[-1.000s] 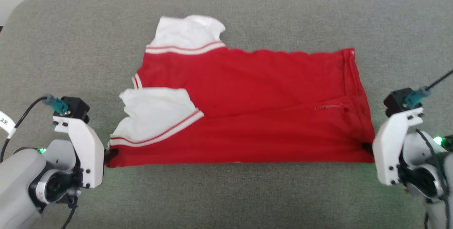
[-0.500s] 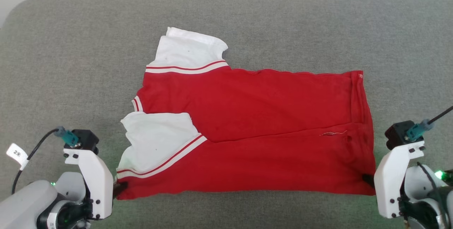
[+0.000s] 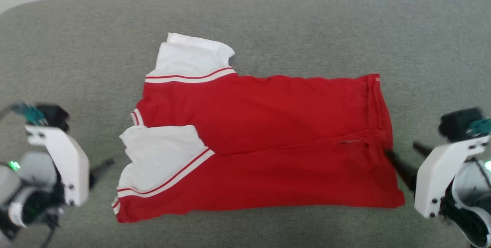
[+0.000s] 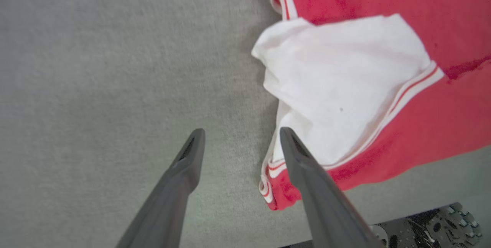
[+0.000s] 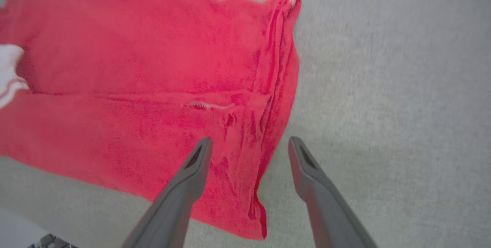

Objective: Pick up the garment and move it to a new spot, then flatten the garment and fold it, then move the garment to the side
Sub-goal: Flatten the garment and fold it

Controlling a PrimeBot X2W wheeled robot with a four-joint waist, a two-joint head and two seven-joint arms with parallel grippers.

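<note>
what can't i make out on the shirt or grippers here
- Head view: the garment is folded, its under faces hidden; the left gripper is motion-blurred.
- Left wrist view: garment cut off by top and right edges.
- Right wrist view: garment blurred, cut off at left edge.

Bright, even light; faint shadows; wrist views motion-blurred
</note>
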